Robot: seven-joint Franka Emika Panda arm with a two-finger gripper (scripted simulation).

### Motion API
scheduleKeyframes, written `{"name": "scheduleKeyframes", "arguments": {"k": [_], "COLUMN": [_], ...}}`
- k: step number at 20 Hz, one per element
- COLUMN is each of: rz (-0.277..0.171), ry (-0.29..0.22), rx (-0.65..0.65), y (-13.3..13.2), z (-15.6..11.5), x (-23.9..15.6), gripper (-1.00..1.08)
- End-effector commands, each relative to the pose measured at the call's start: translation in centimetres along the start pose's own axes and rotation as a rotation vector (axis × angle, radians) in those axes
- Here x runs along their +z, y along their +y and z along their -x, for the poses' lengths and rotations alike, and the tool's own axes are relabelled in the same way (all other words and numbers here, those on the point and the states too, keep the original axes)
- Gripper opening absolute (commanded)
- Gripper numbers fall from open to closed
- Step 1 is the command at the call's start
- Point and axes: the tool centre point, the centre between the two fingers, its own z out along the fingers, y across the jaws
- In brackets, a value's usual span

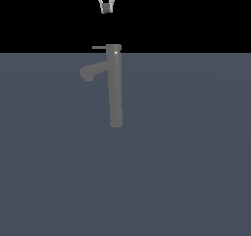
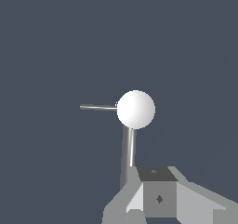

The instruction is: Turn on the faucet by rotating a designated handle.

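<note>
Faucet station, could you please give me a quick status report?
Gripper above the faucet, apart from it, holding nothing. Handle level, untouched. Nothing in the way.

1. You see a tall matt-grey cylindrical faucet column (image 1: 115, 90) that looks like brushed metal.
2. Its thin grey rod handle (image 1: 99, 47) shows a smooth, faint sheen.
3. The slate-blue floor (image 1: 196, 171) looks flat and matt.

I saw the gripper (image 1: 105, 8) hanging at the top of the exterior view, pointing straight down, its jaws closed and holding nothing; the arm above was out of frame.
</note>
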Motion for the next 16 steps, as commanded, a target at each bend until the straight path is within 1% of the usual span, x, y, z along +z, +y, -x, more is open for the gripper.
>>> {"name": "scheduleKeyframes", "arguments": {"k": [1, 8, 16], "rz": [-0.005, -0.018, -0.028], "ry": [0.002, 0.005, 0.006], "rx": [0.010, 0.033, 0.050], "y": [-0.9, -3.0, -4.2], "z": [-1.8, -5.7, -7.9], "x": [1.5, 5.6, 8.5], "gripper": [-1.00, -1.00, -1.00]}}
